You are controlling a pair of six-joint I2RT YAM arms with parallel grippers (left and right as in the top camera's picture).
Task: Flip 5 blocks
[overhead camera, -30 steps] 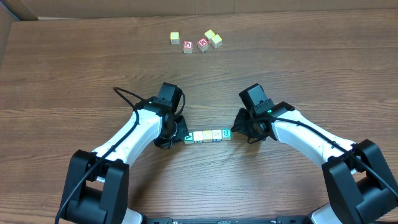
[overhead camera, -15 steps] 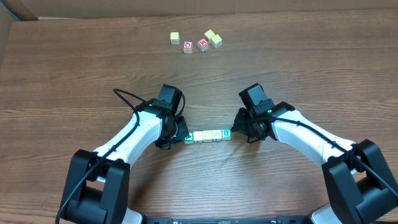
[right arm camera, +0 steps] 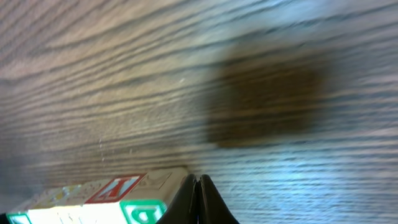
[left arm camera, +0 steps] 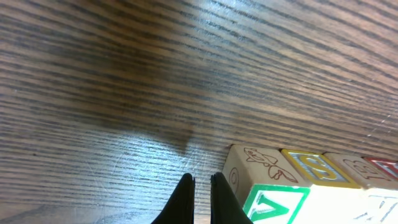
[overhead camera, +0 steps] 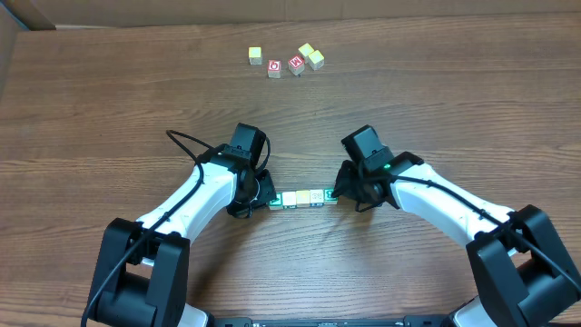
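Observation:
A short row of several small wooden blocks (overhead camera: pixel 303 197) lies side by side on the table between my two arms. My left gripper (overhead camera: pixel 265 196) is shut and empty, with its tips low at the row's left end. In the left wrist view this gripper (left arm camera: pixel 202 179) stands just left of the end block (left arm camera: pixel 273 204), which shows a green-framed V. My right gripper (overhead camera: pixel 337 192) is shut with nothing held, at the row's right end. In the right wrist view its tips (right arm camera: pixel 198 178) touch the side of the end block (right arm camera: pixel 140 210), which bears a green letter.
Several more cubes lie at the far side of the wooden table (overhead camera: pixel 436 91): a pale one (overhead camera: pixel 255 55), two with red faces (overhead camera: pixel 274 68) (overhead camera: pixel 296 64), and two yellowish ones (overhead camera: pixel 311 55). A cardboard wall (overhead camera: pixel 18 14) borders the back.
My right arm has shifted slightly left, bringing its shut tips against the right end of the row. The left arm and the blocks have not moved.

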